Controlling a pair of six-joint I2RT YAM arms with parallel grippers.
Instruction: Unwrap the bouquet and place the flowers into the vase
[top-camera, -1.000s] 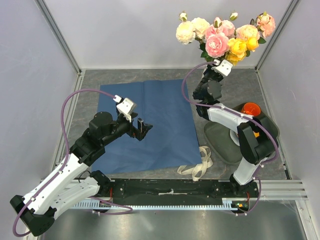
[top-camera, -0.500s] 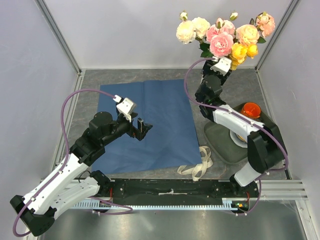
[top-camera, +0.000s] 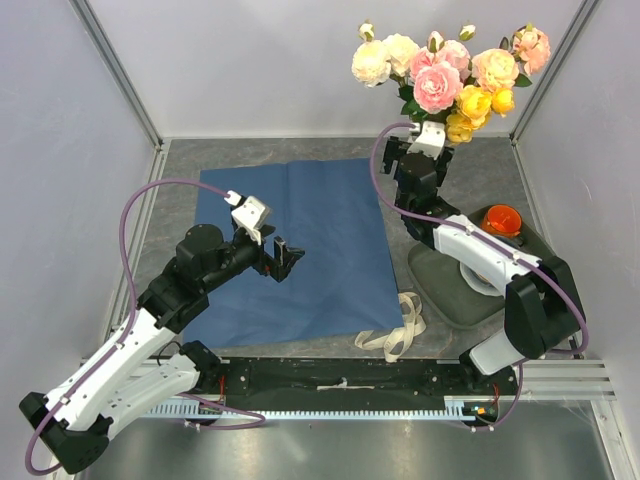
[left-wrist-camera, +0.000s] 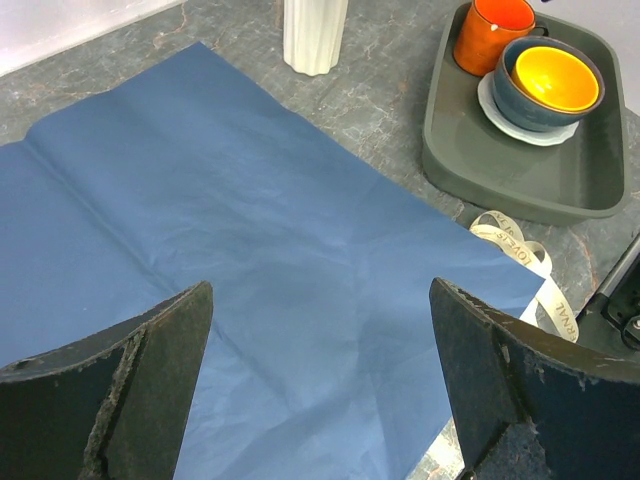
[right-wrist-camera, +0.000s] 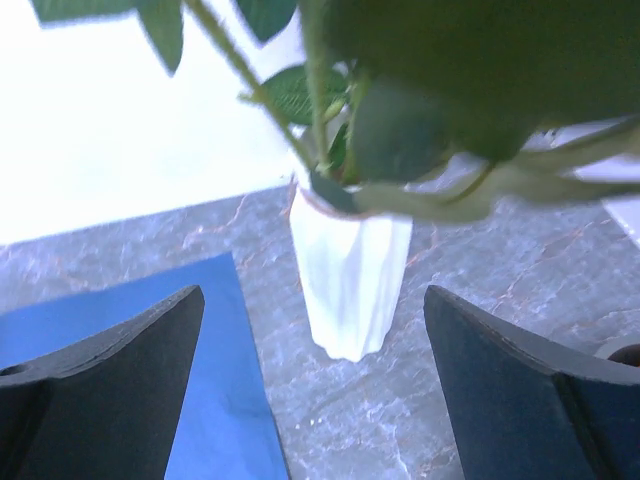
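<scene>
The flowers (top-camera: 440, 75) stand in the vase (right-wrist-camera: 350, 275) at the far right of the worktop (top-camera: 300, 150); my right jaws have just spread wide off them, left jaws wide, so placement appears complete.

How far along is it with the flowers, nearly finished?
Done, it seems: the blue paper sheet lies spread flat, the ribbon loose beside it, and the flowers stand in the white vase. In hand: nothing; the left fingers and right fingers are open and empty. Left: probably only drawing the right arm back.
</scene>
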